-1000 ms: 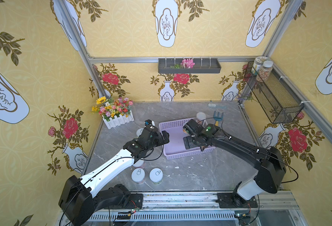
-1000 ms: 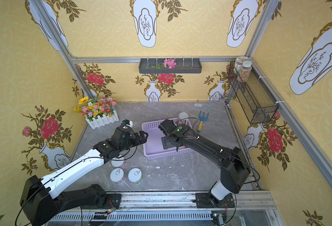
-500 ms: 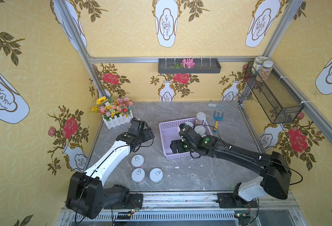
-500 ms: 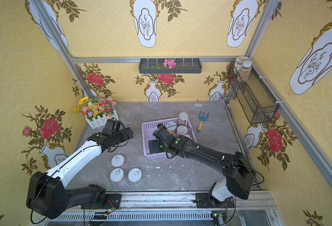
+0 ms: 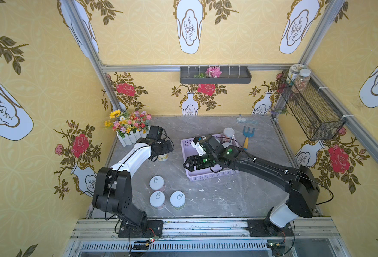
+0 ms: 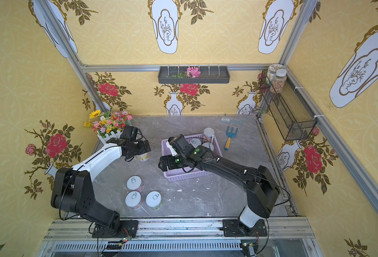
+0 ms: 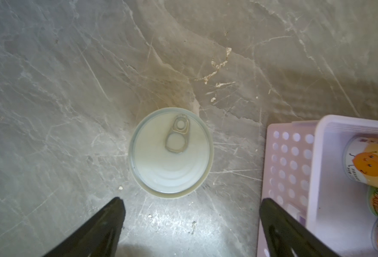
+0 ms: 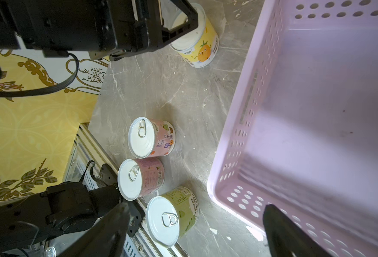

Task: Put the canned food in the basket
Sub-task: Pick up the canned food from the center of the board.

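- Your left tool (image 7: 192,201), wide open and empty, is nearer: the yellow can (image 7: 171,153) stands upright just ahead, beside the basket (image 7: 290,160).
- Your right tool (image 8: 197,205) gapes empty, seemingly over the basket's edge.

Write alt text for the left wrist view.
A silver-topped pull-tab can stands upright on the grey marble table, just ahead of the open left claw. Beside it is the corner of a lavender perforated basket with orange-labelled cans inside.

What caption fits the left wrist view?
Open left gripper hovering over an upright pull-tab can beside the lavender basket.
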Motion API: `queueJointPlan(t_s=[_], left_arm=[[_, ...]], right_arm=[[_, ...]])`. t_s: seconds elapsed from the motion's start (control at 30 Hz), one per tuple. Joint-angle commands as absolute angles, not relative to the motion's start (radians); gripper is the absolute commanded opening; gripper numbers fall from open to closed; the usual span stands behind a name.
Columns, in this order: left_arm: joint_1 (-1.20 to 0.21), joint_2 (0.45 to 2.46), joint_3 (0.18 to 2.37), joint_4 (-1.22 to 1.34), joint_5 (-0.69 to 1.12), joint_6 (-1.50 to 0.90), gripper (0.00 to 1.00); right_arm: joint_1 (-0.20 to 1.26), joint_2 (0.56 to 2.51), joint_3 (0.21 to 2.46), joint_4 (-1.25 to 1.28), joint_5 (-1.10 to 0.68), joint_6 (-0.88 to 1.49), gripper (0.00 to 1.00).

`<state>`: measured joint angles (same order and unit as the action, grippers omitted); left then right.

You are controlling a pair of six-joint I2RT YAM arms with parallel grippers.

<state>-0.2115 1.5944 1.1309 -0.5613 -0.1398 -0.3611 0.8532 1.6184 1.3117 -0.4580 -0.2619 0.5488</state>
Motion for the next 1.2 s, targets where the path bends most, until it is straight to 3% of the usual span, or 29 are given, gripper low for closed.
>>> queueJointPlan(t_s=[0.0,0.73,1.17], left_arm=[[-0.195,1.641,1.167,-0.606,-0.150,-0.310,1.00],[-0.180,1.835,1.315,-0.695,-0.194,-0.236,0.98],[-0.180,1.877,1.343,-0.696,-0.172,-0.230,0.88]], right_arm=[[0.840,1.611,1.325,-0.504,-0.278,0.523,0.97],[0.839,1.596,1.299,-0.531,-0.265,0.520,0.97],[0.840,1.580,1.285,-0.528,-0.261,0.525,0.97]])
